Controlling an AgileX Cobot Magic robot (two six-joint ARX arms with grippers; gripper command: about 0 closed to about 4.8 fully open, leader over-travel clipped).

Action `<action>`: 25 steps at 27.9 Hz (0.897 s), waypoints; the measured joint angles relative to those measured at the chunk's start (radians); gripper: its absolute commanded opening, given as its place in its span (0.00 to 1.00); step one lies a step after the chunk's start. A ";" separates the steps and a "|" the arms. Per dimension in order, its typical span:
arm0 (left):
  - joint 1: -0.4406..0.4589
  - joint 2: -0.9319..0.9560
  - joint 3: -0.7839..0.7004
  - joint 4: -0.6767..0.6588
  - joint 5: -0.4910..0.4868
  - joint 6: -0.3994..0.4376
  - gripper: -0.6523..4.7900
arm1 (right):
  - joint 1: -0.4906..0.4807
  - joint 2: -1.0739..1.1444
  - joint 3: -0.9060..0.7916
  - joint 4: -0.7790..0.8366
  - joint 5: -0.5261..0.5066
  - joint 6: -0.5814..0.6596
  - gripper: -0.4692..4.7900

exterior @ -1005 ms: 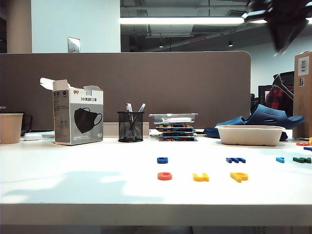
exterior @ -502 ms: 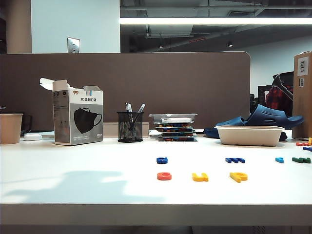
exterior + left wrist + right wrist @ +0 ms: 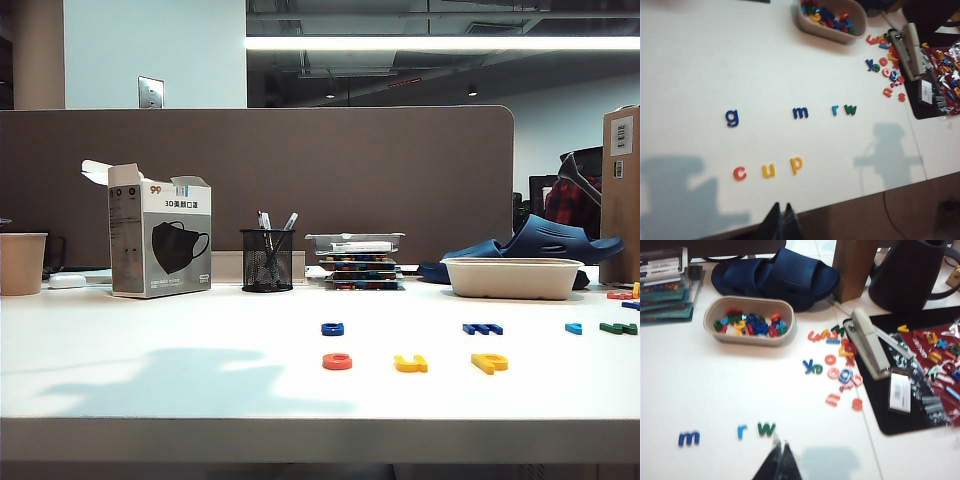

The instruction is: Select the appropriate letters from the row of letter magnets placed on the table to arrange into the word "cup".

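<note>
On the white table (image 3: pixel 150 330) a red "c" (image 3: pixel 337 361), a yellow "u" (image 3: pixel 410 363) and a yellow-orange "p" (image 3: pixel 489 362) lie side by side near the front edge, spelling "cup". The left wrist view shows the same c (image 3: pixel 739 173), u (image 3: pixel 768 170) and p (image 3: pixel 796 164). Behind them the row holds a dark blue g (image 3: pixel 731 117), a blue m (image 3: pixel 800 112), a light blue r (image 3: pixel 834 110) and a green w (image 3: pixel 850 109). My left gripper (image 3: pixel 780 205) hovers shut and empty over the table's front edge. The right gripper (image 3: pixel 779 442) is shut and empty, above the table beside the w (image 3: pixel 766 428). Neither gripper appears in the exterior view.
A beige tray (image 3: pixel 747 302) full of letters stands behind the row, with a dark blue slipper (image 3: pixel 775 275) beyond it. Loose letters (image 3: pixel 832 372), a stapler (image 3: pixel 870 342) and a black mat (image 3: pixel 910 415) lie at the right. A mask box (image 3: pixel 160 243) and pen holder (image 3: pixel 267 260) stand at the back.
The right arm, a dark blur at the exterior view's top right a second ago, has left that view. The shadow on the table's left has shifted to the right. The letters have not moved.
</note>
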 measured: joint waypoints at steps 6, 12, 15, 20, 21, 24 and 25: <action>0.011 0.000 0.000 0.143 0.006 0.204 0.11 | 0.000 -0.164 -0.152 0.040 -0.002 0.030 0.09; 0.124 0.001 0.003 0.300 0.129 0.389 0.11 | 0.000 -0.317 -0.262 0.074 -0.040 0.033 0.09; 0.215 0.001 0.016 0.299 0.160 0.489 0.11 | 0.000 -0.386 -0.297 0.071 -0.042 0.033 0.09; 0.357 0.001 0.056 0.298 0.167 0.665 0.11 | 0.000 -0.456 -0.324 0.063 -0.043 0.034 0.09; 0.386 0.001 0.068 0.298 0.171 0.687 0.11 | 0.000 -0.465 -0.328 0.062 -0.043 0.034 0.09; 0.466 0.001 0.108 0.296 0.177 0.729 0.11 | 0.000 -0.498 -0.341 0.050 -0.043 0.034 0.09; 0.494 0.001 0.126 0.291 0.178 0.739 0.11 | 0.000 -0.513 -0.347 0.045 -0.043 0.034 0.09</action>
